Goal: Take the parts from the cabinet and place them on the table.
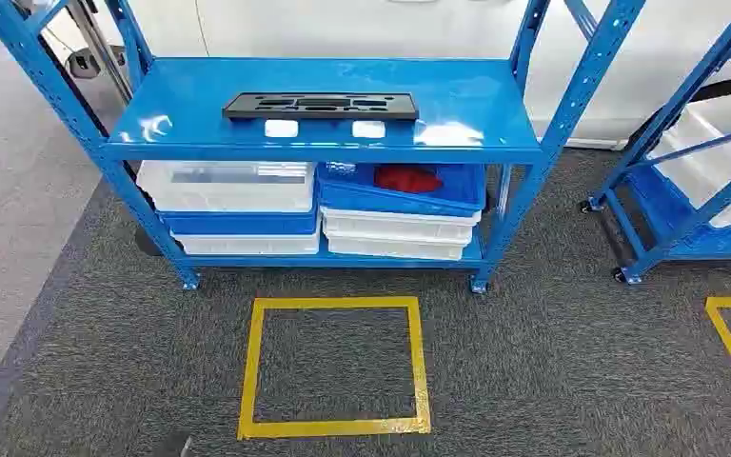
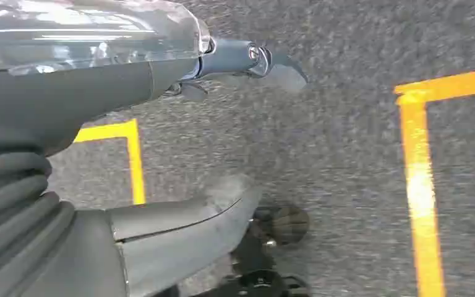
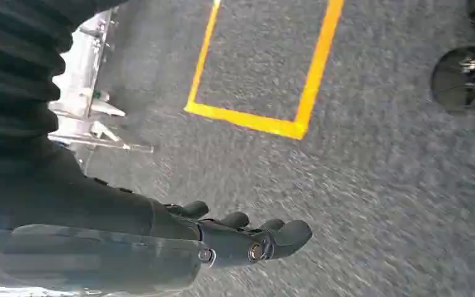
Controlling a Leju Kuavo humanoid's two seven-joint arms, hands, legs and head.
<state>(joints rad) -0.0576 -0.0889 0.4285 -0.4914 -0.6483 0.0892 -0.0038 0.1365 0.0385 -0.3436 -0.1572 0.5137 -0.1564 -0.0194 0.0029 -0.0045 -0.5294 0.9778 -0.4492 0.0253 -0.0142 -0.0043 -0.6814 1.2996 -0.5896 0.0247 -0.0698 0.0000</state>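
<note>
- On the top shelf of the blue rack point(image 1: 533, 143), a long black part point(image 1: 321, 106) with cut-out slots lies flat, lengthwise along the shelf and a little left of its middle. No hand touches it.
- Just in front of the black part, two small white patches point(image 1: 281, 129) show on the shelf surface; what they are cannot be told.
- Under that shelf, on the left, a clear bin point(image 1: 226, 185) sits on a blue bin, which sits on a white bin point(image 1: 247, 244).
- Beside that stack, on the right, a blue bin point(image 1: 400, 195) with something red point(image 1: 406, 178) in it rests on two white bins point(image 1: 398, 225).
- A square of yellow tape point(image 1: 335, 367) marks the grey carpet point(image 1: 552, 362) in front of the rack.
- A second blue rack point(image 1: 685, 205) stands to the right, with the corner of another yellow tape square near it.
- The left hand point(image 2: 179, 154) hangs above the carpet, thumb and fingers apart, holding nothing.
- The right hand point(image 3: 222, 238) also hangs above the carpet, near a yellow tape corner point(image 3: 294, 127); its dark fingers point(image 3: 284, 235) are loosely extended and hold nothing.
</note>
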